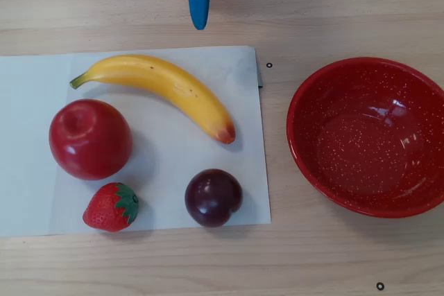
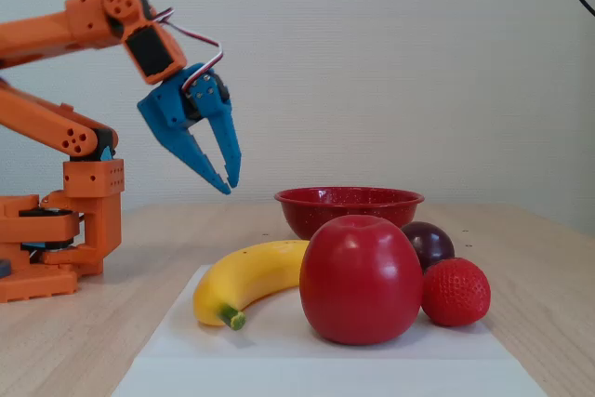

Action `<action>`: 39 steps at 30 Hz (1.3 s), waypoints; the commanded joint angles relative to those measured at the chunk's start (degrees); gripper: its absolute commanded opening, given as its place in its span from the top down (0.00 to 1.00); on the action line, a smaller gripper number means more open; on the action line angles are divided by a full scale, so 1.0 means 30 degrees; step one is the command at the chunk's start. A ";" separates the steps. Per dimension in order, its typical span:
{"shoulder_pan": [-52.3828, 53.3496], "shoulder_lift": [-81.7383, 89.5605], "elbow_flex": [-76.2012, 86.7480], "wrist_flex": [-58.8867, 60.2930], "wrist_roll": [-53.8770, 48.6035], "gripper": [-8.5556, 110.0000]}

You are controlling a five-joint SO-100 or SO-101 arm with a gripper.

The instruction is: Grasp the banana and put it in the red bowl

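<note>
One banana (image 1: 163,90), one red bowl (image 1: 368,136) — four fruits

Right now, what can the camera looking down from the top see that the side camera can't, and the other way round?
Only the overhead view shows the empty inside of the red bowl, the banana's reddish-orange end and the white paper's edge by the bowl. Only the fixed view shows the orange arm and that the gripper hangs in the air above the table, holding nothing, its fingertips close together. Both show the banana, the apple, the plum, the strawberry and the bowl.
</note>
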 commanded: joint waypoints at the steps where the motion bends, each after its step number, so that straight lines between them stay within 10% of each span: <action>1: -0.0879 -0.1553 -0.3633 0.0908 0.0469 0.92; 39: -0.2871 -1.2744 -0.9814 0.5273 -0.0967 0.50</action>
